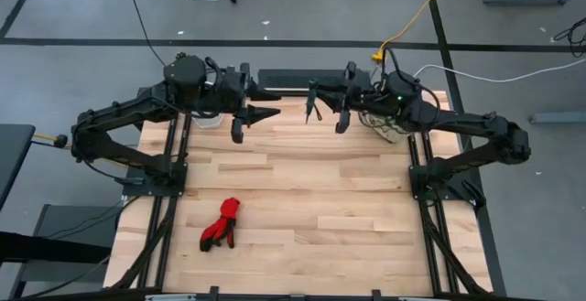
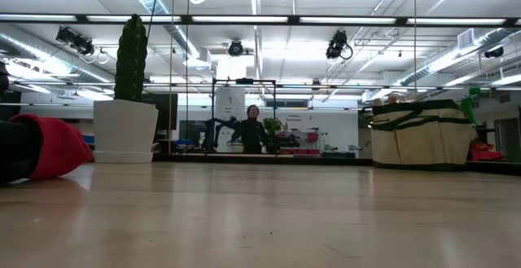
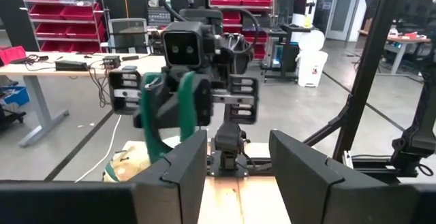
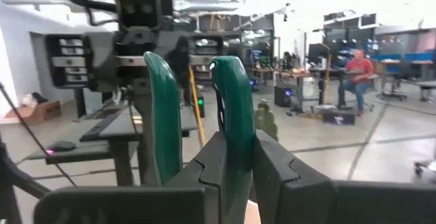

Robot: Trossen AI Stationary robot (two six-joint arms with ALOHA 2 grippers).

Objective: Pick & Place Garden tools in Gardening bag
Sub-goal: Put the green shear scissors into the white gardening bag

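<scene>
Red fabric gloves (image 1: 222, 225) lie nearest the camera, on the near left part of the light wooden table (image 1: 311, 200), well apart from both arms. At the far left edge stands a white pot holding a tall green cactus (image 2: 126, 97). At the far right edge sits the beige fabric gardening bag with dark green trim (image 2: 422, 134). Left gripper (image 1: 265, 113) hangs above the far table edge, jaws apart, holding nothing. Right gripper (image 4: 235, 163) faces it from the right, above the far edge beside the bag, jaws clamped on one green-handled arm of a two-handled tool (image 4: 231, 108). A person (image 2: 252, 129) stands in the room beyond.
</scene>
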